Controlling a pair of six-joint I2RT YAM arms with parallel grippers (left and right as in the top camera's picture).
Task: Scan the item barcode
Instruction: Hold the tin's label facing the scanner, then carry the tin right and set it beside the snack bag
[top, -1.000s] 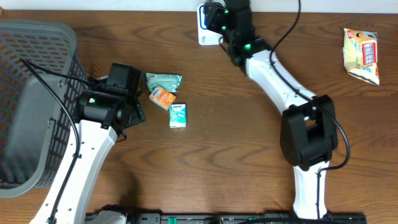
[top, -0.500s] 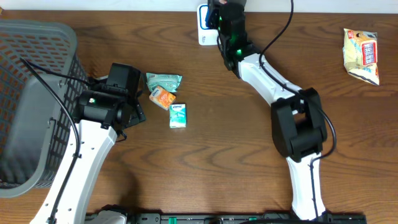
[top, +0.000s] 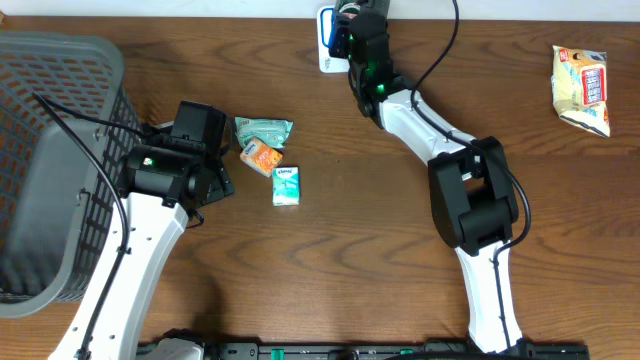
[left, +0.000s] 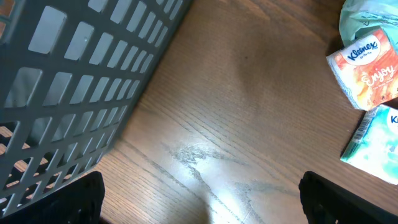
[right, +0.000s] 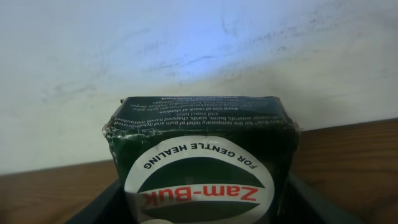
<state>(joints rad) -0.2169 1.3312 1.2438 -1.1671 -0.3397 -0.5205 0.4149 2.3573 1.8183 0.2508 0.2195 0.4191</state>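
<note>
The item is a dark green Zam-Buk box (right: 202, 155) with a white oval label. My right gripper (right: 202, 214) is shut on its sides and holds it up in front of a pale wall lit bluish. Seen from overhead, the right gripper (top: 345, 22) sits at the table's back edge, right over a white scanner (top: 326, 52), and the box partly shows between its fingers. My left gripper (left: 201, 211) hangs open over bare wood with nothing between its fingers, beside the basket. In the overhead view the left gripper (top: 213, 183) is left of the tissue packs.
A grey mesh basket (top: 50, 160) fills the left side. Three small packs lie mid-table: a green one (top: 263, 130), an orange Kleenex (top: 262, 156) and a teal Kleenex (top: 287, 186). A yellow snack bag (top: 581, 88) lies at the far right.
My right arm has lowered the held box a little over the scanner. The left arm has not moved.
</note>
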